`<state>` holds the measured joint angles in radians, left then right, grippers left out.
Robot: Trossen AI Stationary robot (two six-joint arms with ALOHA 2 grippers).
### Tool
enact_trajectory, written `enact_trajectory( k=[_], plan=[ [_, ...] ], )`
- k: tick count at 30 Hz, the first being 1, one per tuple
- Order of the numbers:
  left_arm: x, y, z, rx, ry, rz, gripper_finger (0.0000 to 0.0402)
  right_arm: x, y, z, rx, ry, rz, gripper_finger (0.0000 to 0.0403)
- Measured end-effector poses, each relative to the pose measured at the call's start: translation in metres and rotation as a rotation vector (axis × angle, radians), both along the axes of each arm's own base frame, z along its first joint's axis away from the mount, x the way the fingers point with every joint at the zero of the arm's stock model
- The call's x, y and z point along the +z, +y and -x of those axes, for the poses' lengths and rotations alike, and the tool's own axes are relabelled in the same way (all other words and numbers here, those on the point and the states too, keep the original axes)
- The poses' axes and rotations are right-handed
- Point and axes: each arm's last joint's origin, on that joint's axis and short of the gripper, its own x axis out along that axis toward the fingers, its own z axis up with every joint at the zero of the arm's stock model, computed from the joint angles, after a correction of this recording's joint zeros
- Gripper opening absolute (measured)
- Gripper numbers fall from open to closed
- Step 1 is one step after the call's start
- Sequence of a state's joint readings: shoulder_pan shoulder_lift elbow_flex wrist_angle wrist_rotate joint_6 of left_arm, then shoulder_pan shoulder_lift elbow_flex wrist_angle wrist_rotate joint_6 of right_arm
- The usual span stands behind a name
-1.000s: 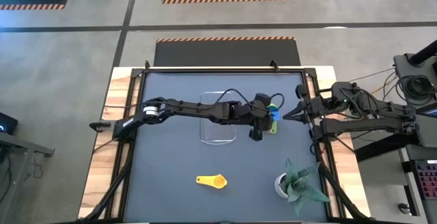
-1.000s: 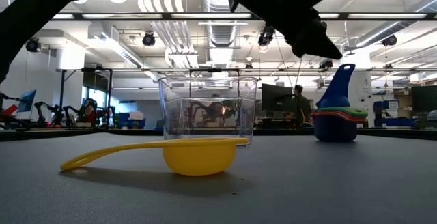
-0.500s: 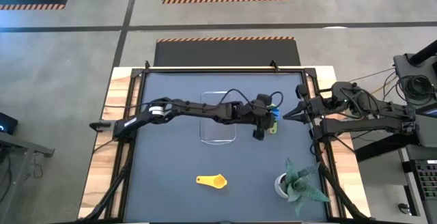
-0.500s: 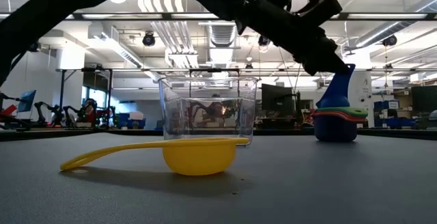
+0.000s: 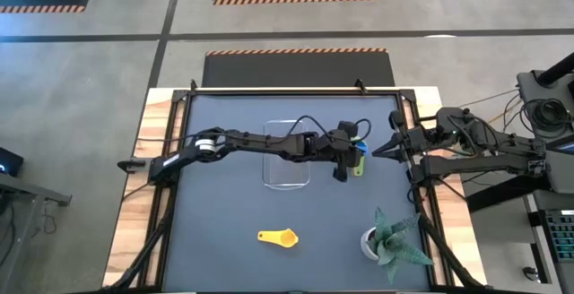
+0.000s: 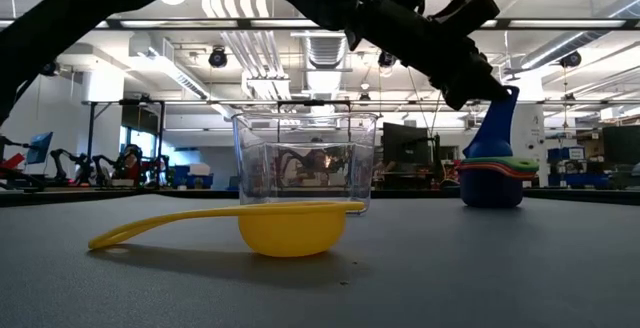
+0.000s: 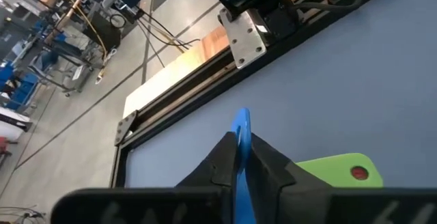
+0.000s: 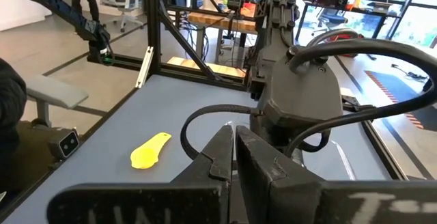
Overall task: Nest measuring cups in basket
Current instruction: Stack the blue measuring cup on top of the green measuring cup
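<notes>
L end effector [image 7: 239, 166] pinching blue cup handle [image 7: 241, 132], beside basket [image 5: 285, 155]

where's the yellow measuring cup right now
In the high view the yellow measuring cup lies alone toward the table's front edge, below the clear basket and left of the potted plant.

Dark gray tabletop [image 5: 224, 213] with wood edge strips left and right. Clear plastic basket [image 5: 285, 155] sits near center. Yellow measuring cup [image 5: 280, 237] lies alone on the near part, bowl down on the mat, handle pointing toward the left arm's side. Stack of nested measuring cups [image 6: 492, 173] stands just right of the basket, blue handle upright, green handle lying flat. White pot with green plant [image 5: 389, 238] in the near right corner.
</notes>
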<state>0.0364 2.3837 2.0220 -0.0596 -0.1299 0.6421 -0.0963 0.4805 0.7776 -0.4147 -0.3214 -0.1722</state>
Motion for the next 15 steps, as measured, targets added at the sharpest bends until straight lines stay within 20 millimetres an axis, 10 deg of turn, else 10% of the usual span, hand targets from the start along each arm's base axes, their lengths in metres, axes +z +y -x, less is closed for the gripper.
enact_trajectory(
  k=[15],
  plan=[
    [0.0019,-0.0029,-0.0009,0.024,-0.014,-0.082,0.0,0.0,0.0,0.0,0.0,-0.001,0.003,0.0009]
  ],
)
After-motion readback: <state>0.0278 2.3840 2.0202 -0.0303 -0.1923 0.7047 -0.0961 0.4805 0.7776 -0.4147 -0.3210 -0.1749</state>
